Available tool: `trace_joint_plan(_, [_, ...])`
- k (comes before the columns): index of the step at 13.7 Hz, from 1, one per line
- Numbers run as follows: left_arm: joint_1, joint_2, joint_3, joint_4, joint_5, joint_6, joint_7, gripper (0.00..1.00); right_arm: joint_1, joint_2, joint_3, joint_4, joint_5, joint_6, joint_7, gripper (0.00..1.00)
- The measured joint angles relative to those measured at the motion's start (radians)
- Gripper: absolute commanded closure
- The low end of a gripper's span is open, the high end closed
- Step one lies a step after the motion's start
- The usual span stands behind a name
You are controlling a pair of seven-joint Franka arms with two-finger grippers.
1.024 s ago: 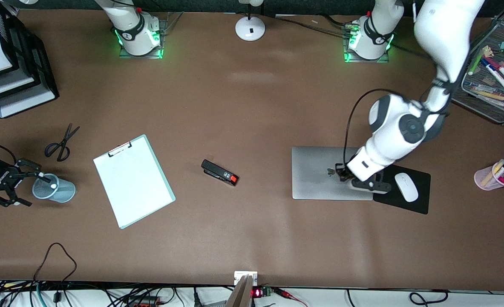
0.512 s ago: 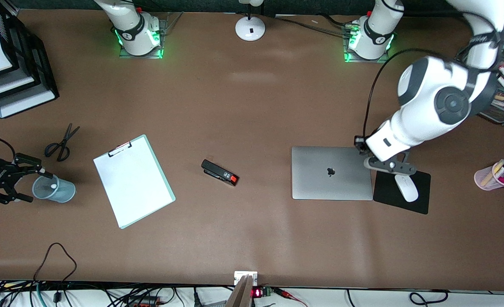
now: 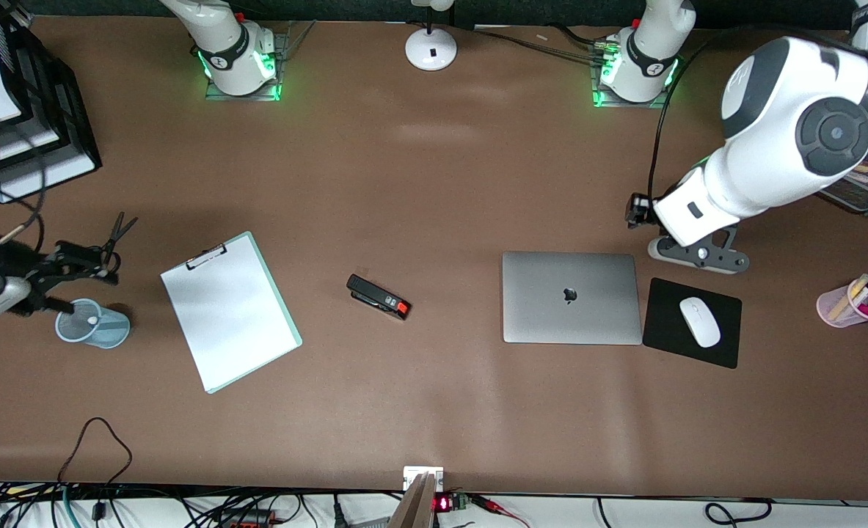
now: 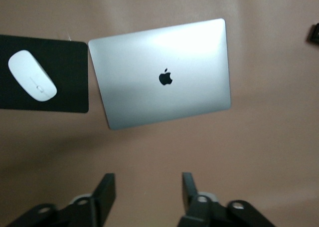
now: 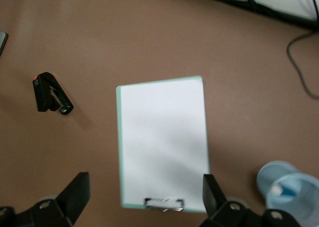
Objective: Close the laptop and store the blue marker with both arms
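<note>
A: Laptop (image 3: pixel 571 297) lies flat on the table (image 3: pixel 434 183), lid down, logo up, just beside the mouse pad (image 3: pixel 693 323). Closing looks done.

B: Left gripper (image 3: pixel 698 253)?

A: Up in the air over bare table by the lid's hinge-side corner, jaws apart, nothing in them. Left wrist view has the whole lid below it with both fingers (image 4: pixel 105 189) spread and empty. My read: it's clear of the lid because there's nothing left to press.

B: Marker?

A: Blue marker (image 3: pixel 90 319) stands in the pale blue cup (image 3: pixel 95 325) at the right arm's end of the table, whitish tip up. Right wrist view shows the tip inside the cup's rim. So stored, I'd say.

B: Right gripper (image 3: pixel 74 265)?

A: High above the cup and scissors (image 3: pixel 105 242), jaws wide, holding nothing. Clipboard (image 3: pixel 230 309) and stapler (image 3: pixel 378 296) lie untouched mid-table.

B: Remaining?

A: Nothing on the task, judging by this. Both arms just need to pull clear.
</note>
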Motion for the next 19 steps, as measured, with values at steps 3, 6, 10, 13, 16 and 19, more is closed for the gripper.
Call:
trace_joint_plan(3, [0.014,-0.043,0.002,0.003,0.000,-0.060,0.002,0.00,0.078,-0.068,0.002,-0.003,-0.116,-0.117,0.296,0.00])
trace_joint_plan(6, [0.054,-0.070,0.006,0.005,0.001,-0.097,0.005,0.00,0.138,-0.143,0.002,-0.009,-0.196,-0.212,0.482,0.00])
trace_joint_plan(10, [0.085,-0.092,0.049,0.025,0.001,-0.092,0.065,0.00,0.171,-0.252,0.003,-0.080,-0.279,-0.244,0.577,0.00])
trace_joint_plan(13, [0.020,-0.143,0.155,-0.005,0.001,-0.004,0.107,0.00,0.174,-0.339,0.003,-0.163,-0.292,-0.228,0.580,0.00])
trace_joint_plan(16, [-0.014,-0.210,0.183,-0.090,0.001,0.056,0.112,0.00,0.174,-0.411,0.003,-0.251,-0.293,-0.183,0.580,0.00])
trace_joint_plan(19, [-0.041,-0.239,0.213,-0.133,0.001,0.076,0.114,0.00,0.175,-0.458,0.005,-0.308,-0.293,-0.155,0.580,0.00])
